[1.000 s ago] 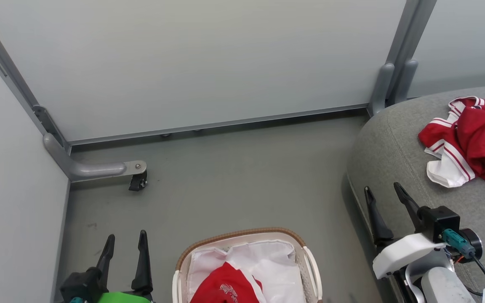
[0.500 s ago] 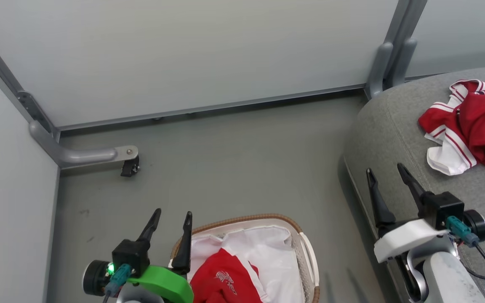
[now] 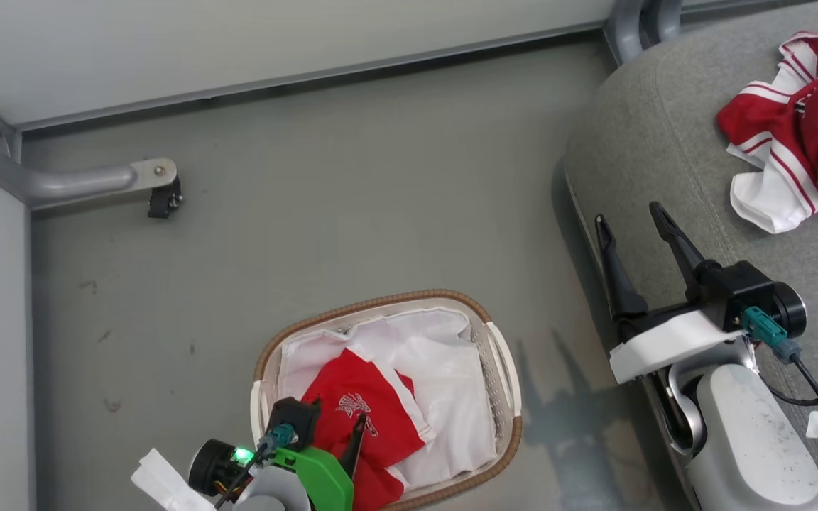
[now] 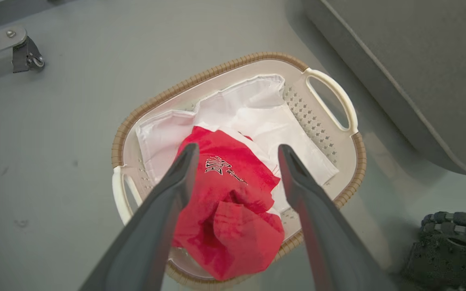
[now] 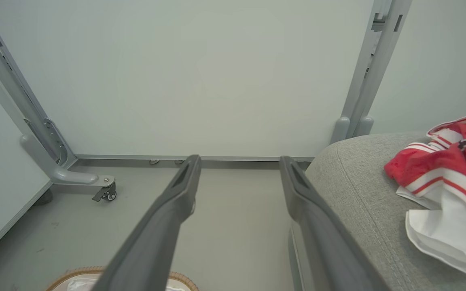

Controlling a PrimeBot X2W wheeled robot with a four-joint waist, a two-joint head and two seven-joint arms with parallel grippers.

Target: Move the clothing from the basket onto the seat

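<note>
The basket (image 3: 395, 298) stands on the floor, lined with white cloth (image 4: 257, 105). A crumpled red piece of clothing (image 4: 225, 202) with a small emblem lies in it. My left gripper (image 4: 238, 148) hangs open just above that red piece, with a finger to either side and nothing held. In the head view one of its fingers (image 3: 354, 443) points down into the basket. My right gripper (image 3: 628, 214) is open and empty at the left edge of the seat (image 3: 664, 142). More red clothing with white trim (image 3: 806, 121) lies on the seat, to the right of that gripper.
Pale partition walls close off the back and left, and a metal foot with a caster (image 3: 160, 202) juts onto the grey floor. The seat's edge (image 4: 399, 60) runs close to the basket's right handle. A dark treaded wheel (image 4: 451, 242) sits near the basket.
The head camera has tilted down. My left gripper has swung from the floor left of the basket to over it, pointing down at the red clothing. The right gripper has moved a little.
</note>
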